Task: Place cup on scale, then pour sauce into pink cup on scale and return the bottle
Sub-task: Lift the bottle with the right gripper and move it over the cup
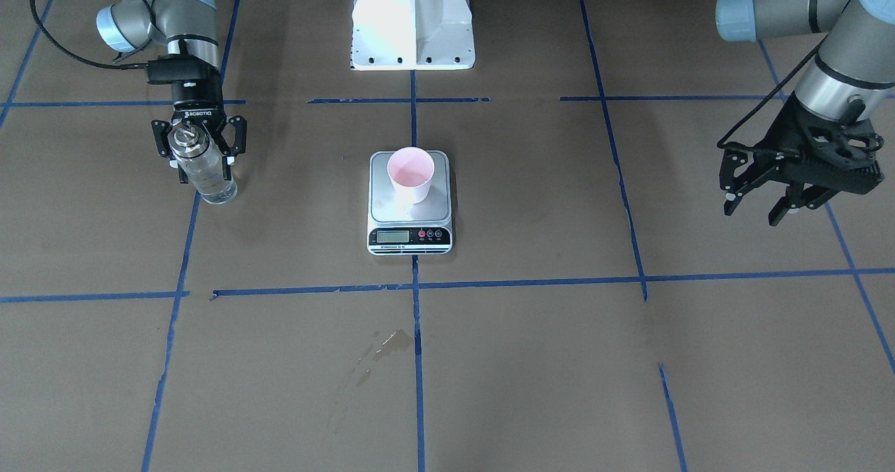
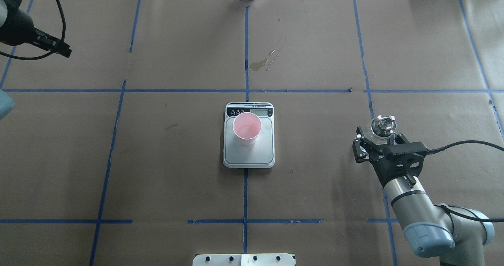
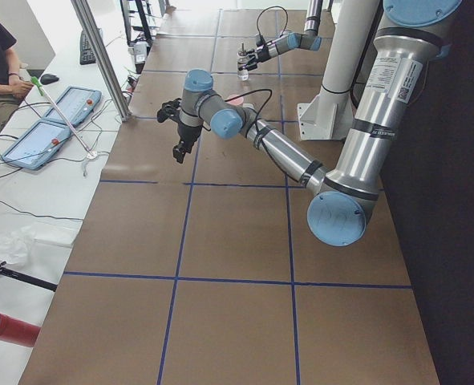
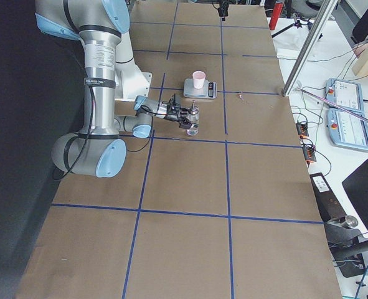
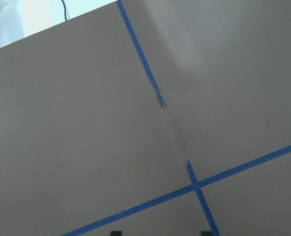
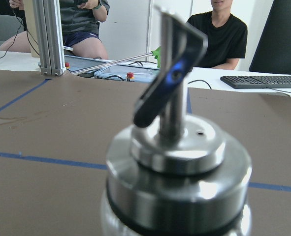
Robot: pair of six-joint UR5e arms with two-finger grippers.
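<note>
Clear glass cylindrical bottle (image 1: 213, 185) with metal pourer stands on the brown table (image 1: 489, 360), well apart from the steel scale (image 1: 386, 206). Right gripper (image 1: 206, 168) flanks its body; clamping unclear. Likely slippery, breakable: grasp mid-body.

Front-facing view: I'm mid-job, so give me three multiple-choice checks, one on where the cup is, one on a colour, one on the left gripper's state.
1. Where is the cup? A on the scale platform; B upright on the table beside it; C tipped over on the table.
2. The cup's inside is: A blue; B pink; C green.
3. The left gripper is: A shut on the cup; B shut, empty; C open, empty.
Answers: 1 A, it stands upright on the steel platform. 2 B, the inside shows pale pink. 3 C, its fingers are apart with nothing between them.
</note>
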